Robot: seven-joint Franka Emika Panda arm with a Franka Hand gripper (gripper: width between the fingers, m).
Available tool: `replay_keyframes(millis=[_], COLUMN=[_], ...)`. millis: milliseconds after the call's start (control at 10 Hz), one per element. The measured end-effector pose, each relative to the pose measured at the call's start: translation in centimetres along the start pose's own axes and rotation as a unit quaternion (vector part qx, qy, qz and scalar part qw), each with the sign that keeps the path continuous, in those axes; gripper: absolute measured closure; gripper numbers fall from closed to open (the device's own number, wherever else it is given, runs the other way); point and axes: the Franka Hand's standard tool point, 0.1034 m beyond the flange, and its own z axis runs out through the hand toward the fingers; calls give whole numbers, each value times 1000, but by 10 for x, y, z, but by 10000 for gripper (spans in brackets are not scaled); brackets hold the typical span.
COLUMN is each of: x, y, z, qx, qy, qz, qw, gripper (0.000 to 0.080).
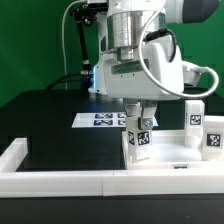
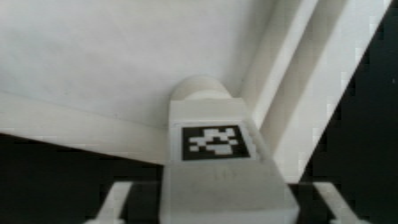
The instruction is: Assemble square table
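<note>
The square table's white slab (image 1: 172,152) lies at the exterior view's right, inside the border wall. A white leg block (image 1: 141,138) with a black-white tag stands upright on the slab's near corner. My gripper (image 1: 140,113) is directly above it and straddles its top. In the wrist view the leg (image 2: 217,140) runs up the middle over the slab (image 2: 107,70). The fingertips (image 2: 121,200) stand on either side of the leg. The jaws are closed on the leg. Two more tagged legs (image 1: 195,116) (image 1: 212,140) stand at the right.
The long white U-shaped border wall (image 1: 60,181) runs along the front and left of the black table. The marker board (image 1: 103,120) lies flat behind the gripper. A black lamp post (image 1: 76,50) stands at the back.
</note>
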Motion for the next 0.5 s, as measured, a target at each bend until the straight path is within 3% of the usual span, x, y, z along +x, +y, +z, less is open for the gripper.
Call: replay_keyframes(millis=[200,300,400,500], x=[-1,-1,0,0], y=[0,0,1,2], z=[1,1,1,1], qx=[0,0,0,-1], qy=[-1,-1,-1,-1], qz=[-6,-32,-71,-129], qw=[1000,999,997,992], gripper=[478,303,303,183])
